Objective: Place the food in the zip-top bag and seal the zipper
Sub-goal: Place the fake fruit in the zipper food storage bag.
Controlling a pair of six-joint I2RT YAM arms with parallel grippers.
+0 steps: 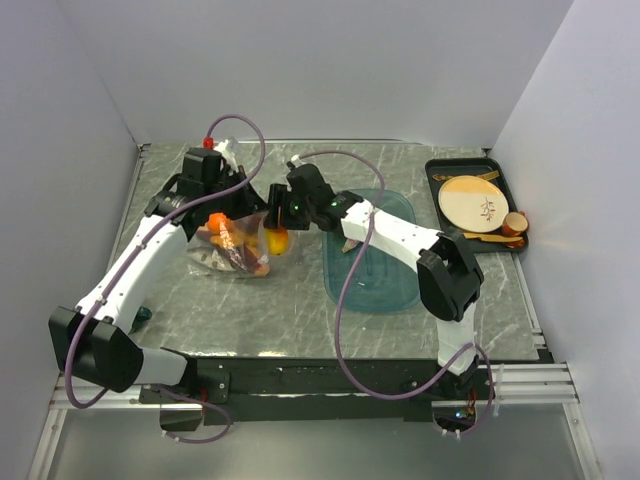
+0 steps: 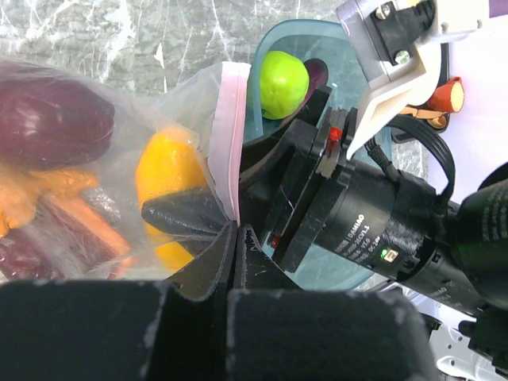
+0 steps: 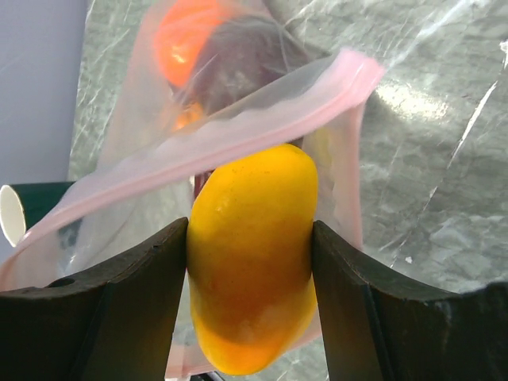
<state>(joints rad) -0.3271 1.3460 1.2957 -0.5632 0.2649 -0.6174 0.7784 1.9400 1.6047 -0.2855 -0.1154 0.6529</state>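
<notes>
With my right jaws clamped on a yellow fruit (image 3: 252, 254) at the mouth of the part-filled bag (image 2: 186, 99) and my left jaws pinched shut on its zipper (image 2: 232, 135), I was mid-loading; next I judged I must push deeper, release, then fetch the lime (image 2: 283, 83) from the tray (image 1: 385, 285).

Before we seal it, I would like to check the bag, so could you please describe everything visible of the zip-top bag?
The zip-top bag is clear, crinkly plastic with a pale pink zipper strip along its mouth, which is open. It lies on the marbled table, left of the teal tray, with dark red and orange foods inside. The left fingers pinch its mouth edge; the right fingers hold a yellow-orange fruit in the mouth.
</notes>
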